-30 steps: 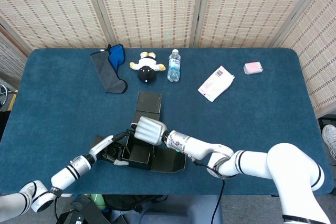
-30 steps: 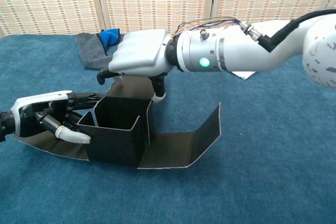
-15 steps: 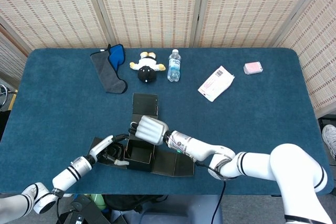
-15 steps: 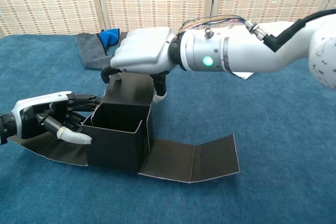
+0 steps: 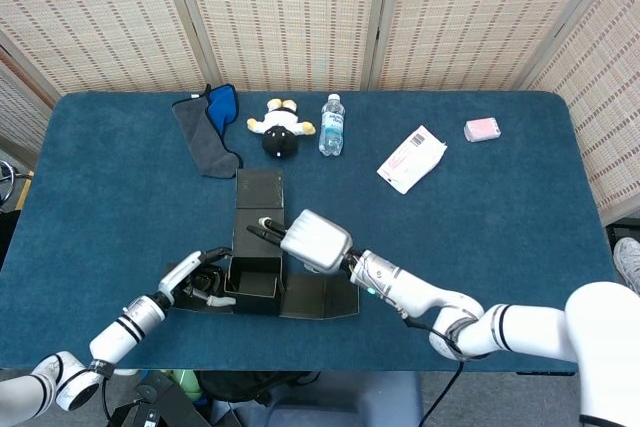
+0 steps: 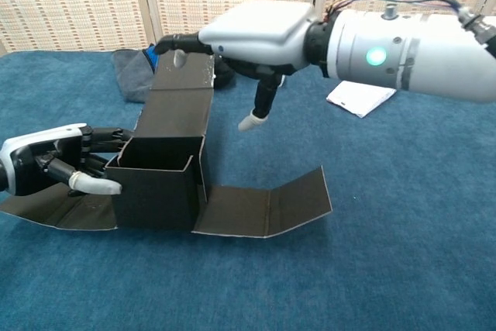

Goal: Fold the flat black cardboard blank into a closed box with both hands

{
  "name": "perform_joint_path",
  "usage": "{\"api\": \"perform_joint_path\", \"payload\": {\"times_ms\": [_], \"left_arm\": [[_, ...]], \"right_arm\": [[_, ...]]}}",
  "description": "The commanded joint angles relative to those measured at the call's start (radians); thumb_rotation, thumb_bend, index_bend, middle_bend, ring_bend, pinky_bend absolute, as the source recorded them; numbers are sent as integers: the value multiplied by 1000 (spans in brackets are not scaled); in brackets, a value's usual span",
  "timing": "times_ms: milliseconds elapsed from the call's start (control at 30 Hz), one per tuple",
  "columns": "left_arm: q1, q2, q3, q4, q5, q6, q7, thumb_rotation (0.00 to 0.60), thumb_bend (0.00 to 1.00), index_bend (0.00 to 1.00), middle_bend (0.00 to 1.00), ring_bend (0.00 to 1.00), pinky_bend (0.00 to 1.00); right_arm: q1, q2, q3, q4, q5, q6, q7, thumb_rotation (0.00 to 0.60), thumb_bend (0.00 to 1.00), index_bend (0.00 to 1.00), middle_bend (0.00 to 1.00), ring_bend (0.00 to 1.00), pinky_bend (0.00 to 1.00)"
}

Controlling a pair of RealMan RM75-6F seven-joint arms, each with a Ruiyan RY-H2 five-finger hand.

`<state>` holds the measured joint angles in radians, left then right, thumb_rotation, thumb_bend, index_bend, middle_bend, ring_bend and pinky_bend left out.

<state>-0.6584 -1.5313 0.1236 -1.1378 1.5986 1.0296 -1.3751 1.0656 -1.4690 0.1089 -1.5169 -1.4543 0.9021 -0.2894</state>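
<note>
Where the black cardboard blank [image 6: 159, 184] sits near the front edge of the blue counter [image 5: 480, 207], its middle is already raised into an open-topped square box, with one flap lying flat to the left, a longer flap to the right whose end tilts upward, and a tall back panel standing behind. The left hand [image 6: 46, 167] lies at the box's left wall, its fingers [image 6: 93, 185] curled against that wall and over the left flap, gripping the blank. The right hand [image 6: 256, 36] hovers above the box; its fingers [image 6: 180, 43] are extended over the back panel, with one digit hanging downward free of the card. The head view alone shows open counter to the right of the blank and, well apart along the far side, a grey and blue cloth [image 5: 208, 129], a plush toy [image 5: 279, 128], a water bottle [image 5: 331, 125], a white packet [image 5: 411, 159] and a pink object [image 5: 481, 129]. Both views show the box interior and the raised right flap
</note>
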Motion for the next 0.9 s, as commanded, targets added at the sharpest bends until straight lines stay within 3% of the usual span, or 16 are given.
{"api": "perform_joint_path", "payload": {"times_ms": [33,267,500,700,900], "left_arm": [[9,14,-8,-2,-12,4,-3,600,95,283,311,663,849],[21,67,-34,-20,-34,17,-44,600,95,277,311,659,848],[15,110,-60,-45,-33,27,-82,600,95,277,311,658,848],[3,133,-78,-72,-26,27,-108,600,95,277,311,658,848],[-11,141,-87,-107,-17,21,-163,600,95,277,311,658,848]], "right_arm": [[-66,44,-20,-22,-38,82,60,600,89,0,155,767,1000],[-173,89,-53,-1,-78,204,160,600,91,0,155,766,1000],[-245,75,-82,67,-104,257,221,600,91,0,155,764,1000],[-287,26,-76,144,-125,316,247,600,59,0,154,761,1000],[-302,-100,-48,246,-155,379,222,600,0,0,139,750,1000]]}}
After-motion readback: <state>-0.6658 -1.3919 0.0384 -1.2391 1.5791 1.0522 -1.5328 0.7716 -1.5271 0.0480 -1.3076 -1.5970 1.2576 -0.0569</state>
